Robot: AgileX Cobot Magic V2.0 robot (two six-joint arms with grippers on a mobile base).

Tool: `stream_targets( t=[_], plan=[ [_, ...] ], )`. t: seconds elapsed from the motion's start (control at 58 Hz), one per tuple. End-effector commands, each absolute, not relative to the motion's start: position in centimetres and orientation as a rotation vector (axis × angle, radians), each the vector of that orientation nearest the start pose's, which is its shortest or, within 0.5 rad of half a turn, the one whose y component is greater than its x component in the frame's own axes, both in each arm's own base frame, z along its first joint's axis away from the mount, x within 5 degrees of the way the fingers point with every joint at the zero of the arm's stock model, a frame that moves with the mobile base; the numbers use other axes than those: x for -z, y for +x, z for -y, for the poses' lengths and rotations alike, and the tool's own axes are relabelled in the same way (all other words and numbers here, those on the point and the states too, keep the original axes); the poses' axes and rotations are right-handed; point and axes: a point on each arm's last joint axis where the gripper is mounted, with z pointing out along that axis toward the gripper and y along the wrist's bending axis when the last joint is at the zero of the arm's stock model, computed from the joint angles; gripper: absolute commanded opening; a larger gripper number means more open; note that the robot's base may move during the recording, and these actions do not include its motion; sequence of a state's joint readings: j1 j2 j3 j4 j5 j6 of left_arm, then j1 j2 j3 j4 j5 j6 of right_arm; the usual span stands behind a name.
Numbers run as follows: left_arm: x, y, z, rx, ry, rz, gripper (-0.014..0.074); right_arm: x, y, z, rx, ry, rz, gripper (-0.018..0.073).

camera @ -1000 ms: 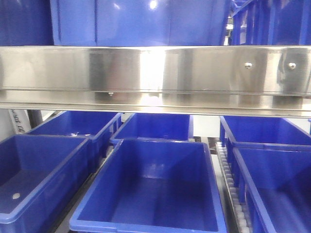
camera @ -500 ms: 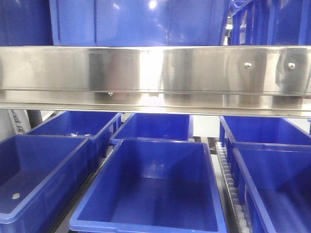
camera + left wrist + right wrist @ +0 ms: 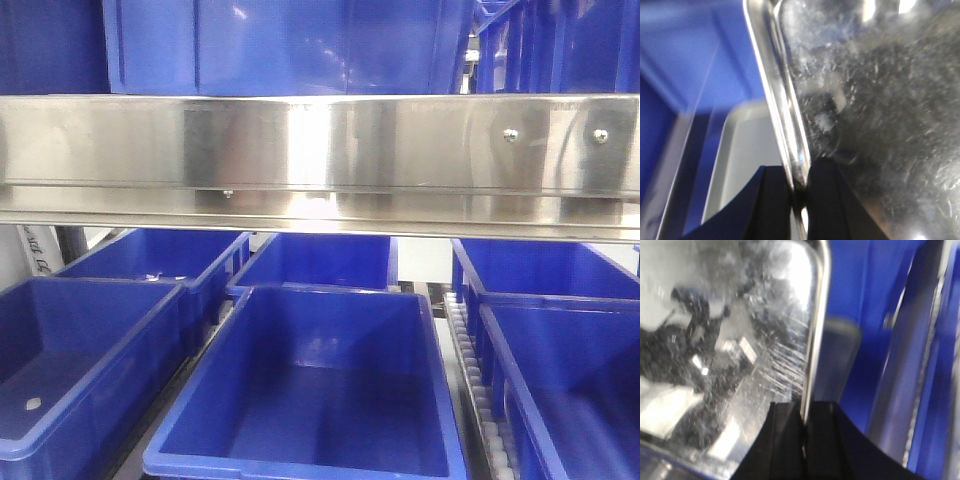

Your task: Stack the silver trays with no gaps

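- Since the earlier frames, nothing in the front view has changed place: the steel rail [image 3: 150, 140] and the blue bins [image 3: 310, 400] below it stand as before. Only the reflections on the rail differ slightly.
- The left hand [image 3: 799, 186] is closed. Its two black fingers [image 3: 771, 205] clamp the thin out-turned rim of the silver tray [image 3: 880, 125] between them.
- In the left wrist view, this silver tray stands tilted, with its scratched face filling the right side.
- A second tray [image 3: 742, 165] lies lower, to the left of the clamped rim, inside a blue bin [image 3: 695, 65]. The two trays are apart.
- The right hand [image 3: 804, 432] is closed on the rim of the silver tray [image 3: 740, 340], with one finger on each side of the edge.
- In the right wrist view, a blue bin wall [image 3: 865, 300] stands just beside that rim.
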State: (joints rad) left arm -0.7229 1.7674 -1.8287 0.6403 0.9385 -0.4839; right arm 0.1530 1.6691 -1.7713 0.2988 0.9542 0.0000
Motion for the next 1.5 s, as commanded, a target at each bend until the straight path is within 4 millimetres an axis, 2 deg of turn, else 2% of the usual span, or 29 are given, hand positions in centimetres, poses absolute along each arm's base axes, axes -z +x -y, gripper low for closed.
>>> stream_targets(
  t=[0.0, 0.19, 0.345, 0.5, 0.655, 0.707, 0.862, 1.0, 1.138, 1.31, 1.397, 1.483],
  plan=[
    [-39.2, 33.5, 23.8, -0.153, 0.504, -2.096, -0.0007, -40.2, 37.4, -9.4, -0.503, -0.129, -2.317, -0.0078],
    [-37.6, 34.7, 23.9, -0.187, 0.508, -2.129, -0.0007, -36.6, 39.6, -10.3, -0.504, -0.131, -2.409, -0.0078],
    [-36.0, 35.9, 23.6, -0.222, 0.502, -2.166, -0.0007, -34.8, 40.6, -10.5, -0.504, -0.124, -2.456, -0.0078],
    [-35.2, 36.4, 23.6, -0.233, 0.501, -2.185, 0.0018, -34.5, 40.9, -10.6, -0.505, -0.120, -2.451, -0.0057],
    [-35.3, 36.6, 23.6, -0.211, 0.496, -2.168, 0.0113, -34.6, 41.1, -10.6, -0.503, -0.114, -2.433, 0.0202],
    [-35.3, 36.6, 23.6, -0.211, 0.496, -2.169, 0.0141, -34.6, 41.1, -10.6, -0.503, -0.114, -2.433, 0.0241],
    [-35.3, 36.6, 23.6, -0.214, 0.493, -2.166, 0.0202, -34.6, 41.1, -10.6, -0.503, -0.114, -2.433, 0.0213],
    [-35.5, 36.6, 23.5, -0.228, 0.494, -2.162, 0.0217, -34.5, 41.0, -10.6, -0.504, -0.117, -2.444, 0.0192],
    [-37.0, 35.9, 22.8, -0.218, 0.472, -2.140, 0.0213, -35.6, 40.5, -10.6, -0.513, -0.148, -2.472, 0.0192],
    [-40.0, 34.4, 21.7, -0.177, 0.439, -2.075, 0.0214, -38.6, 40.0, -10.6, -0.514, -0.195, -2.445, 0.0185],
    [-41.7, 33.5, 21.0, -0.158, 0.418, -2.045, 0.0209, -40.2, 39.5, -10.6, -0.511, -0.225, -2.417, 0.0111],
    [-43.4, 32.5, 20.2, -0.136, 0.395, -2.011, 0.0139, -41.9, 38.5, -10.4, -0.509, -0.238, -2.385, -0.0045]
  ],
)
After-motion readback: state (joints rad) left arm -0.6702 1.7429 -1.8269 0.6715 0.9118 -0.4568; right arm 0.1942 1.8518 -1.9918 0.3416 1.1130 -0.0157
